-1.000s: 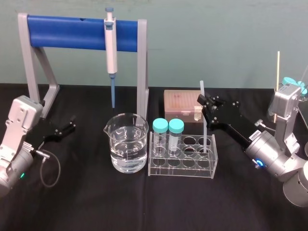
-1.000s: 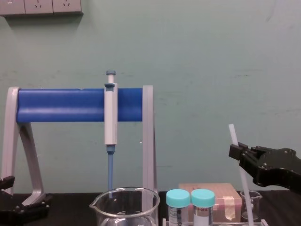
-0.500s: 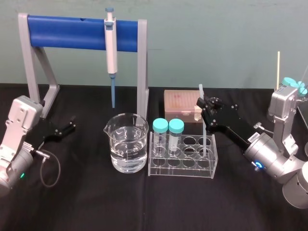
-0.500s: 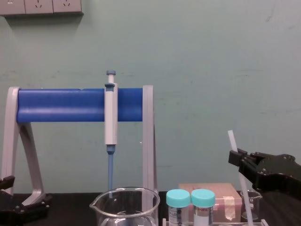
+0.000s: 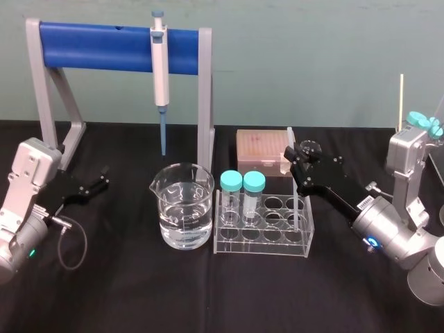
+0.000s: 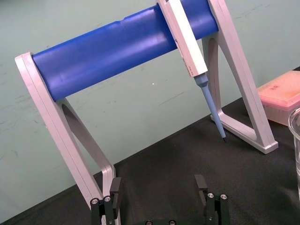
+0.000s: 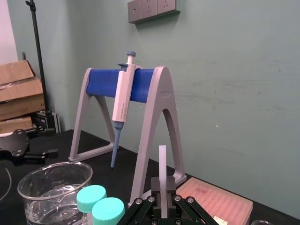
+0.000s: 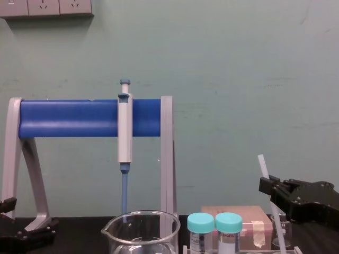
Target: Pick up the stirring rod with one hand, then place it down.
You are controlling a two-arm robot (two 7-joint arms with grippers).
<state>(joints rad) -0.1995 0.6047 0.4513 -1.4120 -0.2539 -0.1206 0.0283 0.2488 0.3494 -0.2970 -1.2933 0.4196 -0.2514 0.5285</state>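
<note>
The stirring rod [image 5: 291, 139] is a thin translucent white stick standing nearly upright. My right gripper [image 5: 298, 158] is shut on it a little below its top end. The rod's lower part reaches down into the right end of the clear tube rack [image 5: 262, 239]. In the chest view the rod [image 8: 262, 165] pokes up from the black right gripper [image 8: 273, 186] at the lower right. The right wrist view shows the rod [image 7: 162, 161] pinched between the fingers. My left gripper [image 5: 97, 184] rests low at the far left, open [image 6: 158, 187] and holding nothing.
A beaker of water [image 5: 183, 205] stands left of the rack. Two teal-capped tubes [image 5: 242, 184] fill the rack's left end. A pink tip box [image 5: 261, 147] lies behind it. The blue-and-white pipette [image 5: 160, 62] hangs on the grey-and-blue stand [image 5: 118, 45].
My right gripper has come down with the rod, lowering it further into the rack's right end. The left arm has not moved.
</note>
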